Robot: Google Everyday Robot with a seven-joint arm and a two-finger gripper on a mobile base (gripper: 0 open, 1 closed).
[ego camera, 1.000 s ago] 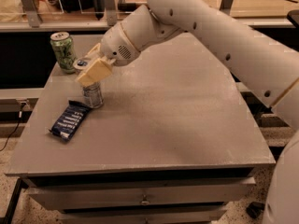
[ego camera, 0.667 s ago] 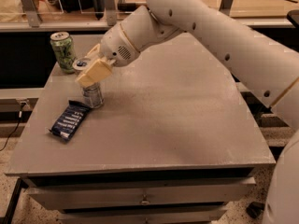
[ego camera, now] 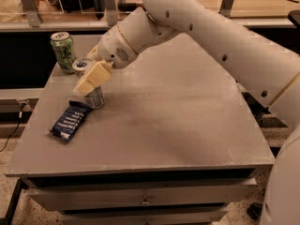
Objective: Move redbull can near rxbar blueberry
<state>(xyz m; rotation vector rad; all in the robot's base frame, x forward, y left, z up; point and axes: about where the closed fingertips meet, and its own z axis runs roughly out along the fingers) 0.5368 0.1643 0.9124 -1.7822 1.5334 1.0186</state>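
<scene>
The redbull can (ego camera: 96,98), slim and silver with a blue tab on its top, stands leaning slightly at the left of the grey table (ego camera: 178,125). My gripper (ego camera: 88,82) is open around the can's top; one cream finger (ego camera: 93,77) covers its front. The rxbar blueberry (ego camera: 70,121), a flat dark blue wrapper with white lines, lies on the table just in front and to the left of the can, a small gap apart.
A wider green can (ego camera: 63,50) stands at the table's back left corner, behind the redbull can. My white arm (ego camera: 211,36) reaches in from the right over the back of the table. Drawers (ego camera: 145,198) sit below the front edge.
</scene>
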